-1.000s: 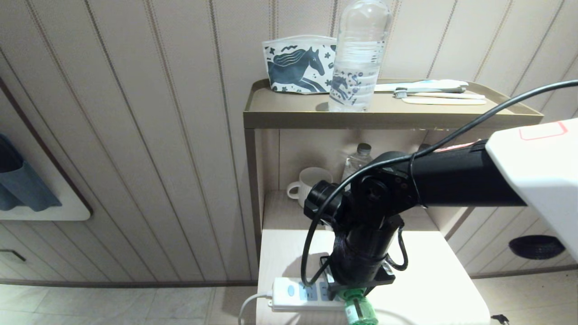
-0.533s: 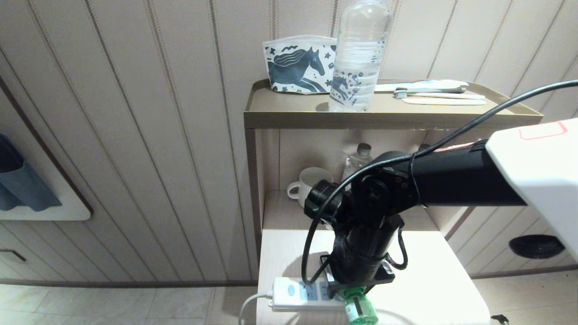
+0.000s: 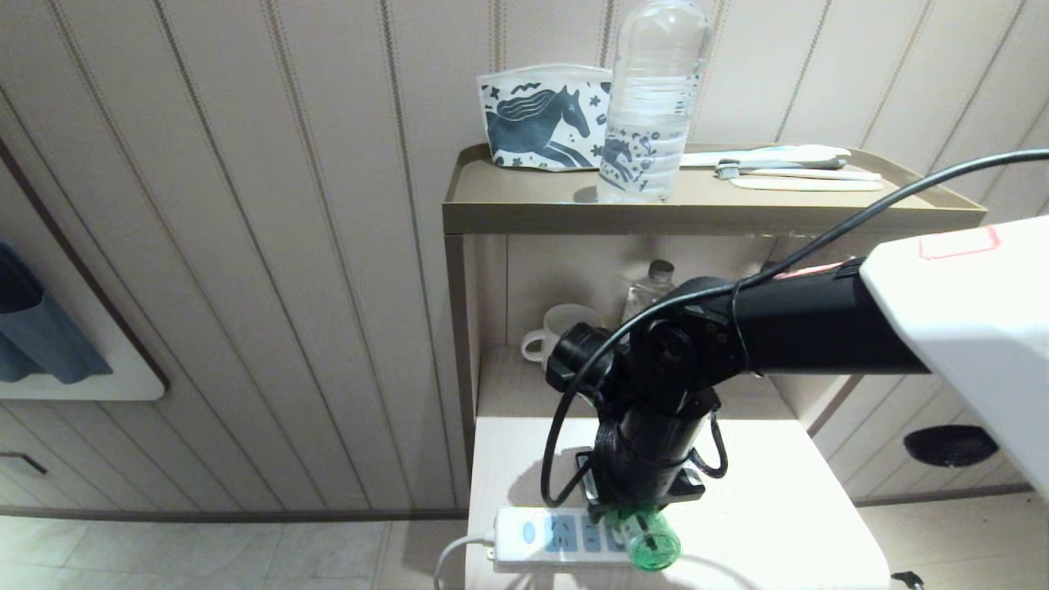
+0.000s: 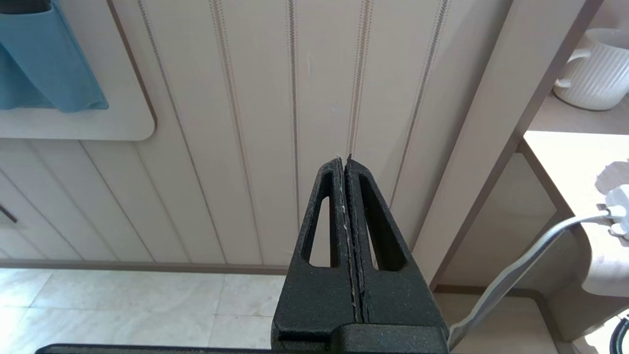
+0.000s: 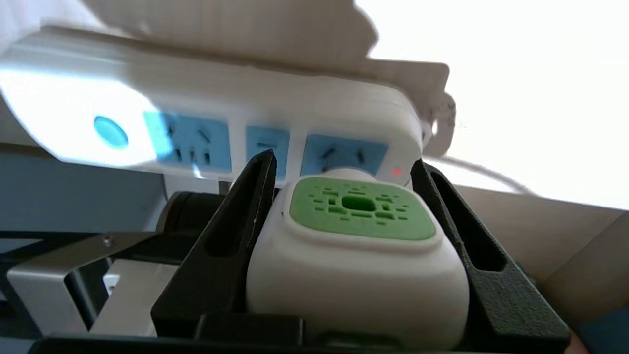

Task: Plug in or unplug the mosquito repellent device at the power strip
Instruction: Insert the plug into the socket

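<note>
The right pincer is clamped on the white head of the mosquito repellent device, one finger against each side, with the green vented face showing between them. In the head view the device's green bottle sticks out toward the camera, at about five o'clock from the wrist, right over the right end of the power strip. The strip lies along the near edge of the counter, its white cord dropping off at about seven o'clock.

Whether the prongs are seated, part way in or free of the socket cannot be told; the device's body hides the joint.

The strip looks loose on the counter, so a pull or push that is not square to the socket face could, by my judgement, drag or tip the whole strip, and it sits near the edge. A slanted push could also bend the prongs or miss the slots. The smooth rounded head could twist between the fingers, swinging the bottle.

The left pincer hangs closed and empty beside the wall, well away from the work.
</note>
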You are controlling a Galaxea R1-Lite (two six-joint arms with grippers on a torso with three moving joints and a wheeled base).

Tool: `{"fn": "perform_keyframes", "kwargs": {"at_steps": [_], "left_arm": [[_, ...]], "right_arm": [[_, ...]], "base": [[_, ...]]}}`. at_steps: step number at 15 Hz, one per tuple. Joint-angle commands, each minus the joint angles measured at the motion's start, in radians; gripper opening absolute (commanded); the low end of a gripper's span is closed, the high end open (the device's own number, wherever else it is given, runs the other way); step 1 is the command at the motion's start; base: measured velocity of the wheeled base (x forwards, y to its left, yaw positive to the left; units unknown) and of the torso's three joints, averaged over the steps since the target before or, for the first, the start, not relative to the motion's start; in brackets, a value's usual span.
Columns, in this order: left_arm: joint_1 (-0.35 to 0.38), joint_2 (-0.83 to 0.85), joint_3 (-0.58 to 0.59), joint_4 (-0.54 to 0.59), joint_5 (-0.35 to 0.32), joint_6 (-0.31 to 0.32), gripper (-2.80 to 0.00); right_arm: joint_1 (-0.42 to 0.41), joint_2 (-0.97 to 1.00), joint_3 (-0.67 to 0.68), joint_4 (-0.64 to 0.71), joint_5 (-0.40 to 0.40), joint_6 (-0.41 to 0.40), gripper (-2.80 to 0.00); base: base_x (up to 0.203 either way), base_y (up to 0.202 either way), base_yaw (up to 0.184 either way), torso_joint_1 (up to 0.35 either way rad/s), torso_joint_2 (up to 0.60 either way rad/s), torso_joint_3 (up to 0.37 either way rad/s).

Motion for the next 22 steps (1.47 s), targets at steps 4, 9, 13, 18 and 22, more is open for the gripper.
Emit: {"fn": "perform_keyframes", "kwargs": {"at_steps": [4,9,13,18,22], "left_arm": [[0.000,0.001,0.000,-0.001,0.000,0.000,-2.80],[0.001,0.001,0.000,-0.001,0.000,0.000,-2.80],[0.001,0.001,0.000,0.001,0.000,0.000,-2.80],[0.001,0.001,0.000,0.000,0.000,0.000,-2.80],[0.001,0.001,0.000,0.001,0.000,0.000,-2.80]], "right_arm": [[0.000,0.014,-0.003,-0.004,-0.001,0.002,-2.80],[0.002,0.007,-0.021,-0.004,-0.018,0.002,-2.80],[0.000,0.012,-0.042,-0.007,-0.053,0.002,-2.80],[0.002,0.003,-0.043,-0.019,-0.075,0.002,-2.80],[0.005,-0.011,-0.053,-0.051,-0.128,0.004,-2.80]], "base": [[0.000,0.000,0.000,0.000,0.00,0.000],[0.000,0.000,0.000,0.000,0.00,0.000],[0.000,0.000,0.000,0.000,0.00,0.000],[0.000,0.000,0.000,0.000,0.00,0.000],[0.000,0.000,0.000,0.000,0.00,0.000]]}}
